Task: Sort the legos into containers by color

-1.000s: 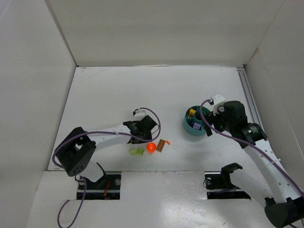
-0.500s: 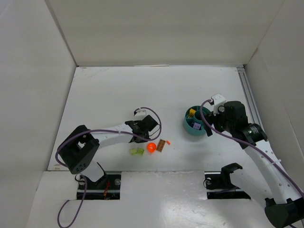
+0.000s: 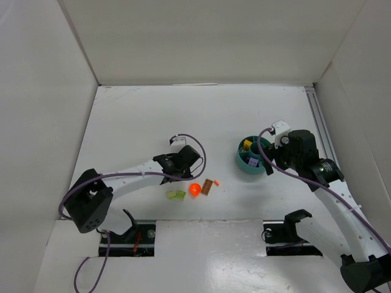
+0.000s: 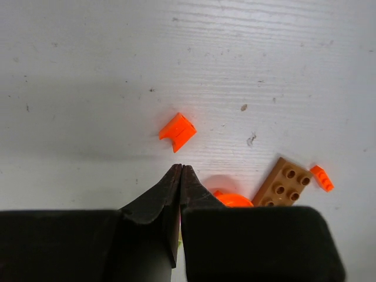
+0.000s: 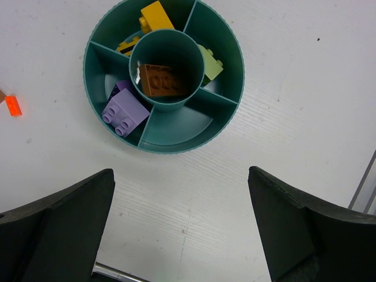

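Observation:
The teal bowl (image 3: 253, 156) sits right of centre. In the right wrist view its compartments (image 5: 176, 126) hold yellow bricks (image 5: 155, 14), a lime brick (image 5: 210, 62) and a purple brick (image 5: 124, 110). The central cup holds a brown brick (image 5: 160, 80). My right gripper (image 5: 182, 235) is open and empty at the right side of the bowl (image 3: 269, 166). My left gripper (image 4: 180, 168) is shut, with nothing seen between its tips. It hovers just short of a small orange brick (image 4: 177, 131). An orange round piece (image 4: 235, 200), a brown plate (image 4: 284, 183) and an orange bit (image 4: 322, 178) lie to its right.
In the top view a lime brick (image 3: 176, 195) lies on the table in front of my left gripper (image 3: 182, 160), beside the orange round piece (image 3: 195, 190) and the brown plate (image 3: 209, 186). White walls enclose the table. A metal rail (image 3: 319, 125) runs along the right edge.
My left arm's elbow has swung left and toward the near edge, while its gripper stays almost in place. The right arm and the bricks have not moved.

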You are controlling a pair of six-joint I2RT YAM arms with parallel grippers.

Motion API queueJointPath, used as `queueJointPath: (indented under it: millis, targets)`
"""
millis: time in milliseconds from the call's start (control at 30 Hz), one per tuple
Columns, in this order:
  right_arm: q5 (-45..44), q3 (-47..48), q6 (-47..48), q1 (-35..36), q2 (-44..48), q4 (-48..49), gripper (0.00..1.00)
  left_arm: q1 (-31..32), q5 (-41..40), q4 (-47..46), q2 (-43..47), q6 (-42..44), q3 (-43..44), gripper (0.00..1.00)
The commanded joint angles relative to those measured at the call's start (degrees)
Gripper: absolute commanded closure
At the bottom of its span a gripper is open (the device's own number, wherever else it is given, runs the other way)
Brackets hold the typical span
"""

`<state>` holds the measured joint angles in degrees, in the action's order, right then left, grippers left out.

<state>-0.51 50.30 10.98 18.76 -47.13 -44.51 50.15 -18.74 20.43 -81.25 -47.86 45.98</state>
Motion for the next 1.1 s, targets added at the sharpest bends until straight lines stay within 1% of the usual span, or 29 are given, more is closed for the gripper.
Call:
queueJointPath:
  millis: [0, 133, 267, 300, 333, 500, 667, 867, 967, 1067]
  targets:
    - [-0.5, 0.5, 0.1, -0.3, 0.9, 1.5, 0.00, 0.8, -1.4, 2.2, 3.5, 1.1, 2.7, 1.00]
    - [0.0, 0.5, 0.1, -0.3, 0.4, 1.5, 0.00, 1.4, -1.4, 2.9, 5.1, 1.6, 4.6, 1.00]
    - [0.0, 0.5, 0.1, -0.3, 0.4, 2.1, 0.00, 4.2, -1.9, 3.5, 5.6, 2.3, 7.0, 1.00]
    - [0.0, 0.5, 0.1, -0.3, 0.4, 2.1, 0.00, 4.9, -3.3, 4.0, 5.6, 2.3, 7.6, 1.00]
    - [0.0, 0.5, 0.1, -0.3, 0.4, 2.1, 0.00, 6.3, -3.3, 4.5, 5.6, 2.9, 8.2, 1.00]
    - [0.0, 0.5, 0.1, -0.3, 0.4, 2.1, 0.00, 11.5, -6.2, 5.8, 3.8, 3.9, 14.0, 1.00]
    - [0.0, 0.0, 0.1, -0.3, 0.4, 2.1, 0.00, 15.6, -6.2, 5.1, 1.8, 6.1, 18.4, 1.00]
    - [0.0, 0.0, 0.1, -0.3, 0.4, 2.1, 0.00, 18.8, -6.7, 4.4, -1.4, 8.0, 23.7, 1.00]
    - [0.0, 0.0, 0.1, -0.3, 0.9, 2.1, 0.00, 19.5, -7.4, 4.4, -2.8, 8.6, 25.5, 1.00]
    - [0.0, 0.0, 0.1, -0.3, 0.9, 2.1, 0.00, 20.5, -7.4, 3.2, -2.8, 9.3, 25.5, 1.00]
